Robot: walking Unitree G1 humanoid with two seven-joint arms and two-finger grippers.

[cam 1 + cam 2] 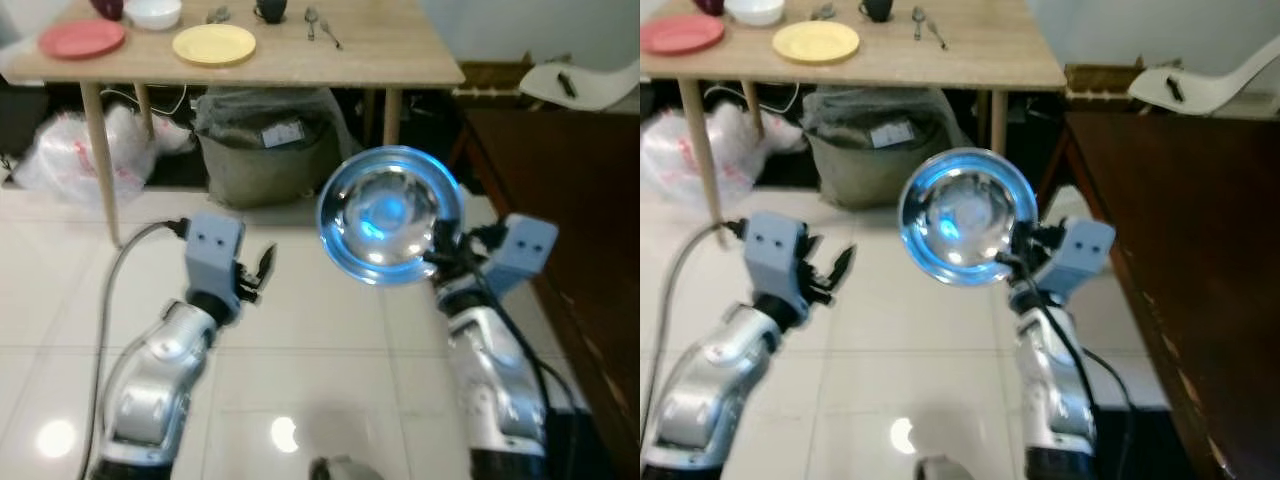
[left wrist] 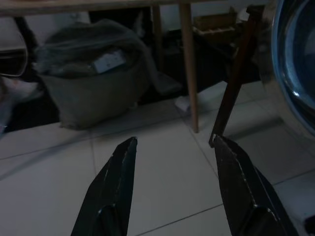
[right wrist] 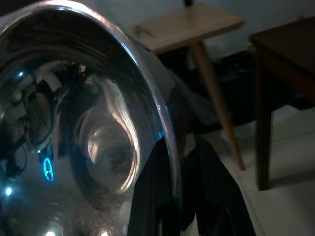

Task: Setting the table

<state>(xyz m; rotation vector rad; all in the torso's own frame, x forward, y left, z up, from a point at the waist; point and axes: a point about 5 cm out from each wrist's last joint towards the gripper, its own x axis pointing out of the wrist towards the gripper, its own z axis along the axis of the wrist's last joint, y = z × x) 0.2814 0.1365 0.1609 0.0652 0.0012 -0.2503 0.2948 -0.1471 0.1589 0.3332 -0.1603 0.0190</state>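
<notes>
My right gripper [image 1: 443, 250] is shut on the rim of a shiny steel bowl [image 1: 388, 213], held up over the floor with its hollow facing me; the right wrist view shows the fingers [image 3: 162, 196] pinching the rim of the bowl [image 3: 78, 132]. My left gripper [image 1: 256, 272] is open and holds nothing, its fingers [image 2: 115, 184] spread above the tiles. Ahead stands a light wooden table [image 1: 350, 60] with a pink plate [image 1: 82, 38], a yellow plate [image 1: 214, 44], a white bowl [image 1: 155, 13], a dark cup [image 1: 270, 10] and spoons [image 1: 318, 24].
Under the table sit a grey-green sack [image 1: 265, 140] and a white plastic bag [image 1: 75, 150]. A dark wooden table [image 1: 1180, 230] is close on my right, a white chair [image 1: 585, 82] behind it. White tiled floor [image 1: 320, 340] lies between me and the table legs [image 1: 100, 160].
</notes>
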